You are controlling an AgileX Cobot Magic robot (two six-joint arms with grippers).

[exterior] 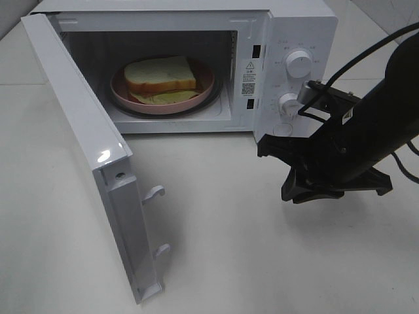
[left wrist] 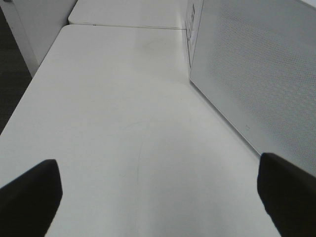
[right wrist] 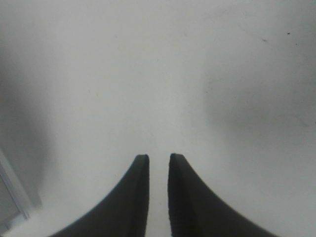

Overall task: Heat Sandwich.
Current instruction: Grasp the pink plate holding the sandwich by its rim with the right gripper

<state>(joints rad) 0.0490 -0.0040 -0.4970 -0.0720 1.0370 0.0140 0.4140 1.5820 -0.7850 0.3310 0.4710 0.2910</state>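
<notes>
The sandwich point(exterior: 160, 74), thick white bread over a pale yellow-green layer, lies on a round pink plate point(exterior: 118, 92) inside the open white microwave point(exterior: 308, 29). In the exterior high view my right gripper point(exterior: 263, 146) hangs over the table just in front of the microwave's control panel, apart from the plate. The right wrist view shows that gripper point(right wrist: 158, 158) with a narrow gap between its dark fingers and nothing in it. In the left wrist view my left gripper point(left wrist: 158, 170) is wide open and empty beside the door's outer face. It is out of the exterior high view.
The microwave door point(exterior: 78, 124) is swung fully open toward the front left, its latch hooks point(exterior: 154, 192) sticking out. Two white knobs point(exterior: 300, 64) sit on the panel at the right. The door's dotted panel point(left wrist: 256, 74) fills the right of the left wrist view.
</notes>
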